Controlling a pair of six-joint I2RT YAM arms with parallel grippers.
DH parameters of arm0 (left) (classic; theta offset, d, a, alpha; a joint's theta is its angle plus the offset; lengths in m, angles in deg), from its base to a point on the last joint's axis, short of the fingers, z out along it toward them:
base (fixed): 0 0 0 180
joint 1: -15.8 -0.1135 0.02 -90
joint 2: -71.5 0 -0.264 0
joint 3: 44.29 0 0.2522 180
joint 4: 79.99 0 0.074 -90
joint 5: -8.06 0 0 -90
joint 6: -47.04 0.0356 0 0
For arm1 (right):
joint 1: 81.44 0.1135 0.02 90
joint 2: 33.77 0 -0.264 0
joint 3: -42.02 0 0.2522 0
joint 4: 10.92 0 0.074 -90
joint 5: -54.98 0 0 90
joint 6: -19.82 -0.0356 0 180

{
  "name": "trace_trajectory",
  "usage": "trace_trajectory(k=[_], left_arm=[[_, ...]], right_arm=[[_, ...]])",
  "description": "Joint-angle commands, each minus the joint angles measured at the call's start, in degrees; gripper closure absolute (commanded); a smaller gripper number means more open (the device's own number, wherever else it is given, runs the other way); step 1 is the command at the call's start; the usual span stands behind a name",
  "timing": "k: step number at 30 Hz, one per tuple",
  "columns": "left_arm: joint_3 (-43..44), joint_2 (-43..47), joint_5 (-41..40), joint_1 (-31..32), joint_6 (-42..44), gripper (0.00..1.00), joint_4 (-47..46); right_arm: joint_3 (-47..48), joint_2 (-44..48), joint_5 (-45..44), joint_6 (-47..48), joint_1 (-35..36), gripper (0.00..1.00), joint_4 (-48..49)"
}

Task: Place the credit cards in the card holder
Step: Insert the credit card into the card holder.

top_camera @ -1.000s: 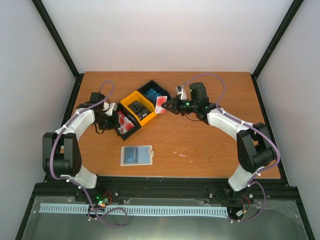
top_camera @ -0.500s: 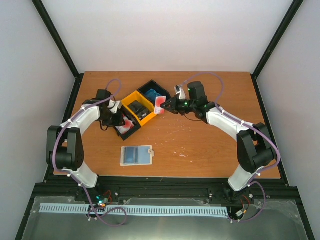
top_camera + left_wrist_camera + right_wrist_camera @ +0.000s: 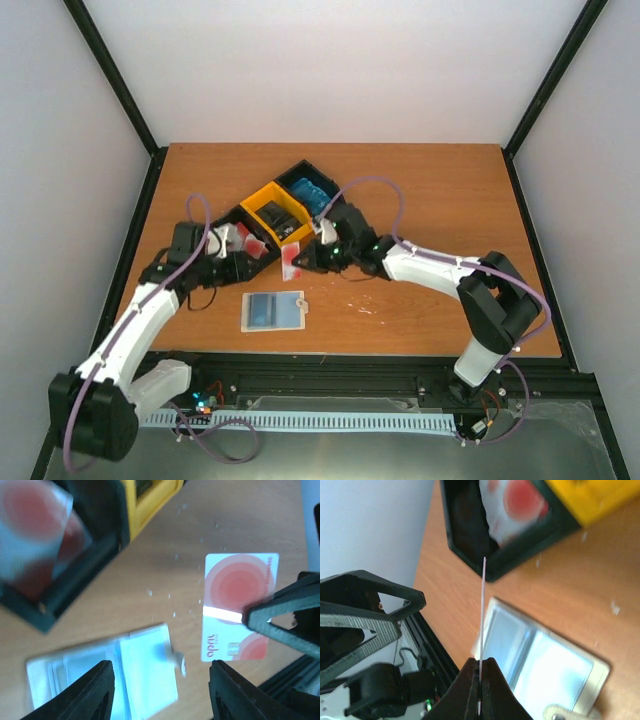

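While right tool (image 3: 480,667) pinches thin red-and-white plastic credit card (image 3: 482,610) by one edge, card hovers near small beige folding card holder (image 3: 272,310), open flat on tabletop (image 3: 430,190): likely lining up for pocket. Left tool (image 3: 162,680) spread, empty, beside holder, probably to steady it.

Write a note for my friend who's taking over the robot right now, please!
Left gripper: open, empty, near the wallet.
Right gripper: shut on a red-and-white card, between the tray and the wallet.
More cards sit in the tray.
Done: one card picked up; can't tell if the wallet holds any.
Left: slide it into the open wallet, then the rest.
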Motion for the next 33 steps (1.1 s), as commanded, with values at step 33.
trace_trajectory(k=[33], left_arm=[[-20.32,-7.52,2.98,0.48,-23.10,0.51,-9.59]], right_arm=[[-21.05,-4.03,-12.01,-14.73,14.08,0.97,28.52]])
